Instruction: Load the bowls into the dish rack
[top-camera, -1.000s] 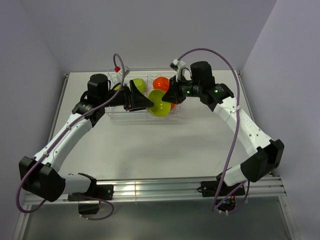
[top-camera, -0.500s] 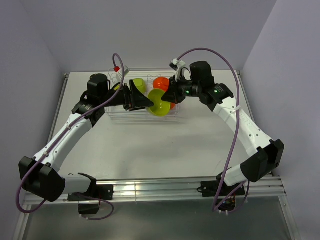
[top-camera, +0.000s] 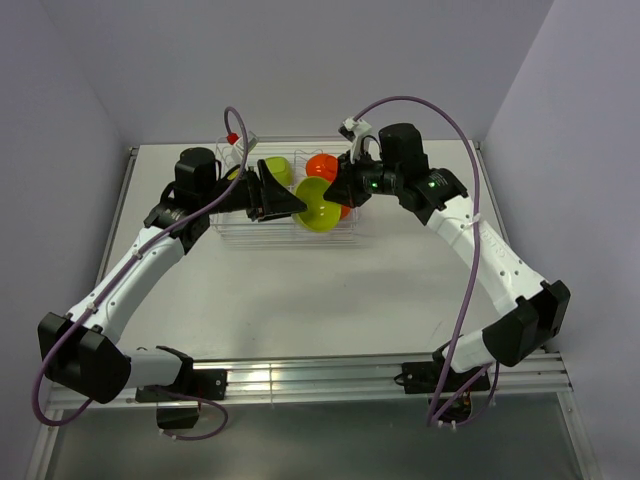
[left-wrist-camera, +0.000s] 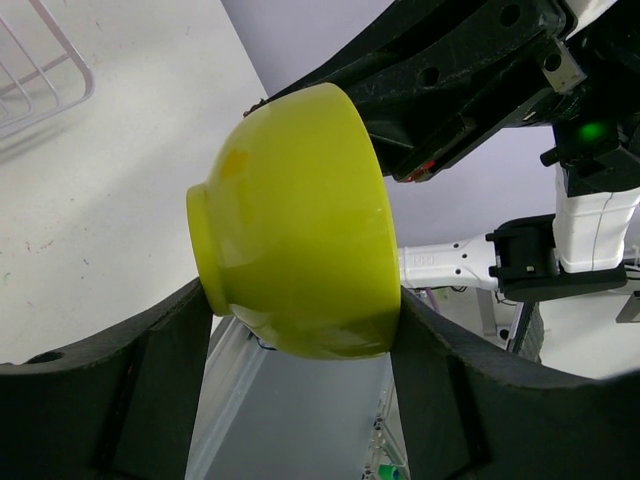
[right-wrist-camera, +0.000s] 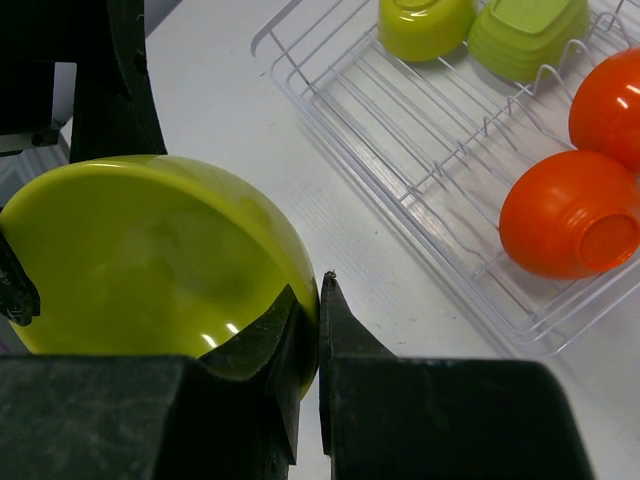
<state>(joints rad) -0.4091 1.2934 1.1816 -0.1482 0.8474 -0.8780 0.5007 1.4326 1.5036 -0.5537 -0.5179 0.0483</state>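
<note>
A lime-green bowl (top-camera: 318, 207) hangs on its side above the front edge of the wire dish rack (top-camera: 232, 236). My right gripper (top-camera: 341, 194) pinches its rim; the right wrist view shows the rim (right-wrist-camera: 150, 260) between the closed fingers of that gripper (right-wrist-camera: 318, 292). My left gripper (top-camera: 288, 205) spans the same bowl (left-wrist-camera: 300, 220), with base and rim touching both fingers of the gripper (left-wrist-camera: 300, 298). The rack (right-wrist-camera: 400, 130) holds two lime bowls (right-wrist-camera: 425, 20) (right-wrist-camera: 530, 35) and two orange bowls (right-wrist-camera: 570, 215) (right-wrist-camera: 610, 95).
The rack stands at the back centre of the white table (top-camera: 320, 290). Purple cables arc over both arms. Grey walls close in at the back and both sides. A metal rail (top-camera: 320, 378) runs along the near edge.
</note>
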